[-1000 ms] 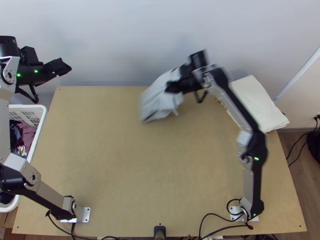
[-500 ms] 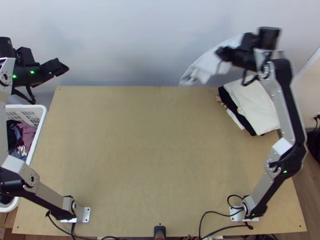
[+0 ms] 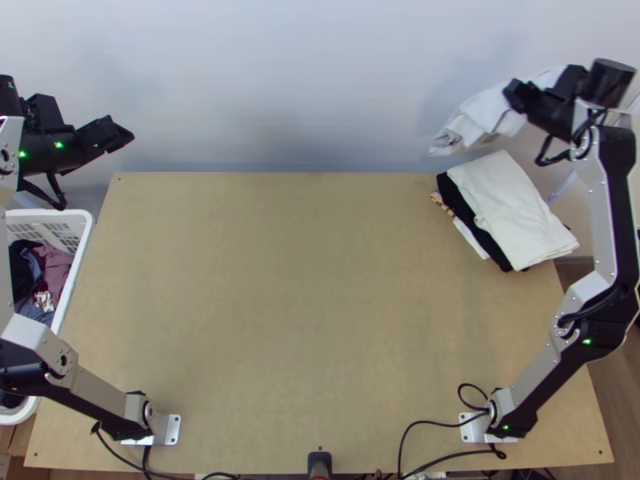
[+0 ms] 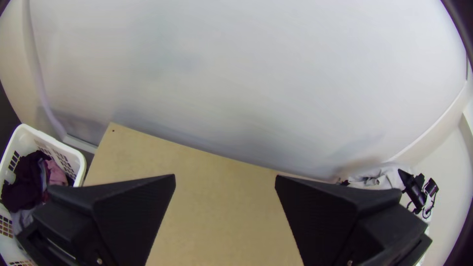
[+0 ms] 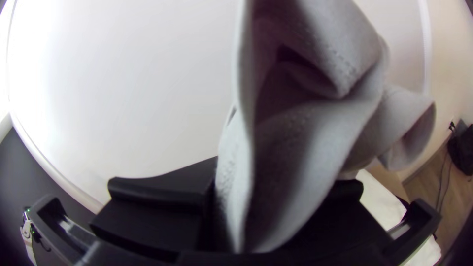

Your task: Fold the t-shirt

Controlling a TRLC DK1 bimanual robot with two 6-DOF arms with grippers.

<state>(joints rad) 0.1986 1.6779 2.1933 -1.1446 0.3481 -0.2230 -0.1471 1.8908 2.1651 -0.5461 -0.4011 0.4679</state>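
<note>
A light grey t-shirt [image 3: 486,114] hangs in loose folds from my right gripper [image 3: 520,94], above the folded stack at the table's far right corner. In the right wrist view the bunched cloth [image 5: 315,123] rises between the fingers of my right gripper [image 5: 276,197], which is shut on it; which part it holds I cannot tell. My left gripper [image 3: 120,136] is over the far left corner, beyond the basket. The left wrist view has my left gripper [image 4: 225,182] open, its two fingers wide apart with nothing between them.
A stack of folded clothes, cream cloth [image 3: 512,210] on top and black cloth [image 3: 472,220] beneath, lies at the table's far right corner. A white basket [image 3: 78,240] with dark and mauve clothes stands left of the table [image 3: 304,304]. A wall rises behind.
My right gripper has carried the t-shirt off the table's far middle, up and rightwards to above the stack. The left arm has shifted very slightly left.
</note>
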